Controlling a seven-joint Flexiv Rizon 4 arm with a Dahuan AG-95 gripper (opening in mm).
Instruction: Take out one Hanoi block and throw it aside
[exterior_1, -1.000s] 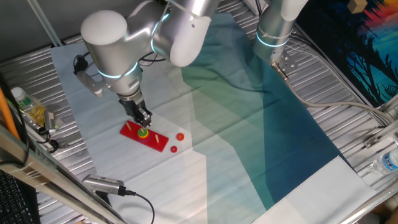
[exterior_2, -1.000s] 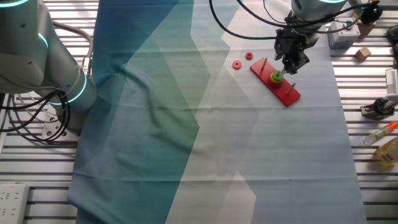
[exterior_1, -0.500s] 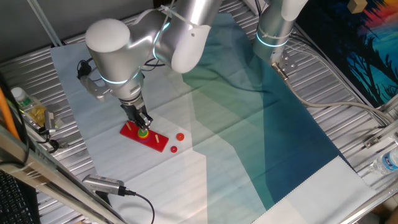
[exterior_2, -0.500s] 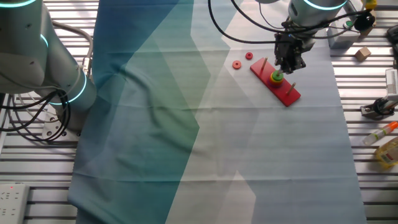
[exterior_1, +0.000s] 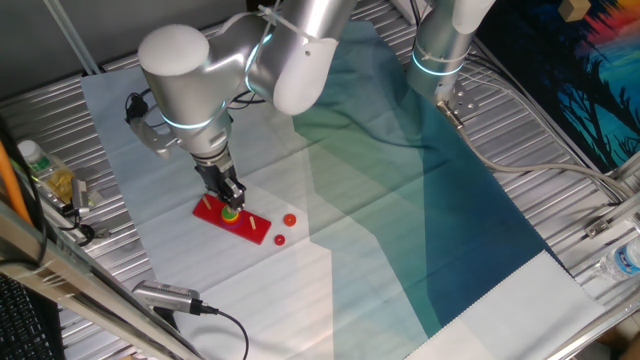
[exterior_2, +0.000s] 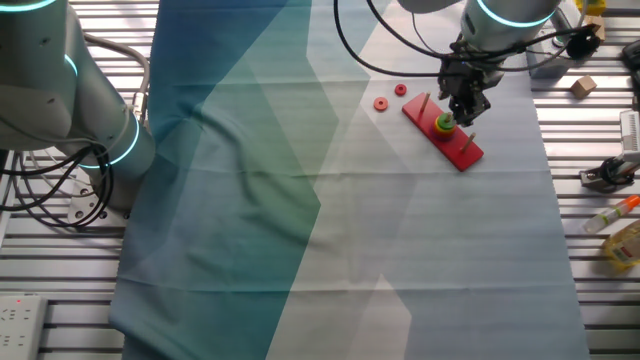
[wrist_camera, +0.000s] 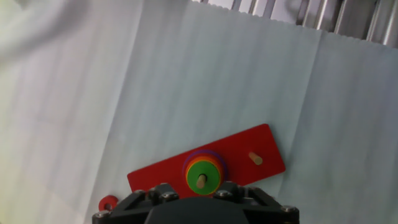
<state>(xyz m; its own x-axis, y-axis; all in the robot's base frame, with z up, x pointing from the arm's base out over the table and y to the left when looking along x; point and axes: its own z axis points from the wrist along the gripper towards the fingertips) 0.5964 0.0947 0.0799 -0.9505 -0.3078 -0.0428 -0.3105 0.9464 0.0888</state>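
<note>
Barely shifted since before: tool (exterior_1: 231, 204) above Hanoi block (wrist_camera: 200, 177); opening indiscernible. We descend centred on peg, red discs (exterior_1: 289, 219) at 8 o'clock.

I saw the Hanoi block (wrist_camera: 200, 176), a small round green disc, lying flat on top of the stack on the middle peg of the red base (wrist_camera: 249, 144). The peg tip showed through its centre hole. Second peg stood at 2 o'clock.
</note>
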